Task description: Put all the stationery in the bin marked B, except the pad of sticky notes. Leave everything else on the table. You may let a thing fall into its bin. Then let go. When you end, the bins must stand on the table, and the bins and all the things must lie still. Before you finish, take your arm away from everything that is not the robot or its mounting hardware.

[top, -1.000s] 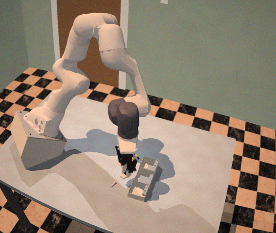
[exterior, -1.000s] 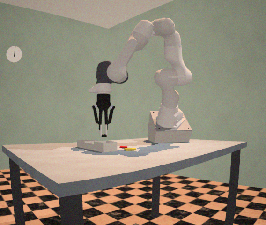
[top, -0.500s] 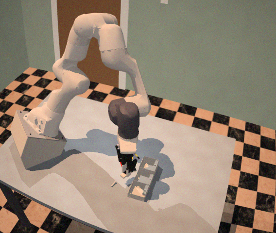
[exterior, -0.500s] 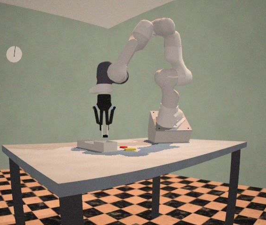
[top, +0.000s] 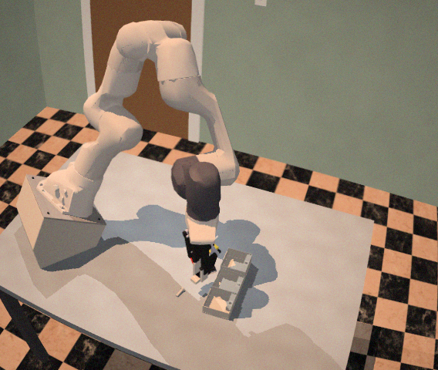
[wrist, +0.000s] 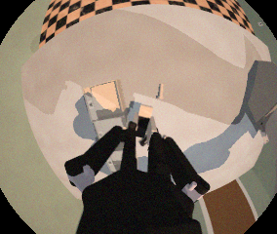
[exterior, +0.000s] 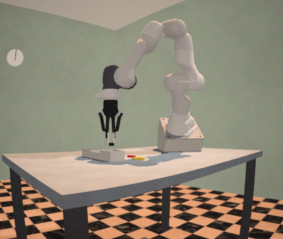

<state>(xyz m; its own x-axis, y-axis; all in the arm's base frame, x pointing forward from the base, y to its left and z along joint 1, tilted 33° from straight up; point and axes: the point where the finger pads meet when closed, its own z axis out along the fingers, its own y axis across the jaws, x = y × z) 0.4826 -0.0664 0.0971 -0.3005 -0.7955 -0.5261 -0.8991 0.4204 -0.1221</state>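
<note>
My gripper (top: 197, 277) (exterior: 110, 142) (wrist: 142, 120) is shut on a small pale block (top: 195, 279) (wrist: 145, 112), like an eraser, and holds it a little above the table. It hangs by the left side of a grey bin with three compartments (top: 216, 312) (exterior: 102, 155) (wrist: 106, 117). I cannot read the bin's letters. A small pale stick (top: 179, 291) (wrist: 161, 90) lies on the table left of the bin. A red thing (exterior: 131, 156) and a flat yellow thing (exterior: 138, 158) lie on the table beside the bin, mostly hidden behind the gripper in the top view.
The robot's base block (top: 59, 227) (exterior: 180, 141) stands at the table's far corner. The two end compartments of the bin show tan patches (top: 219, 304) (top: 232, 263). The table (top: 311, 258) (exterior: 136, 177) has floor on all sides.
</note>
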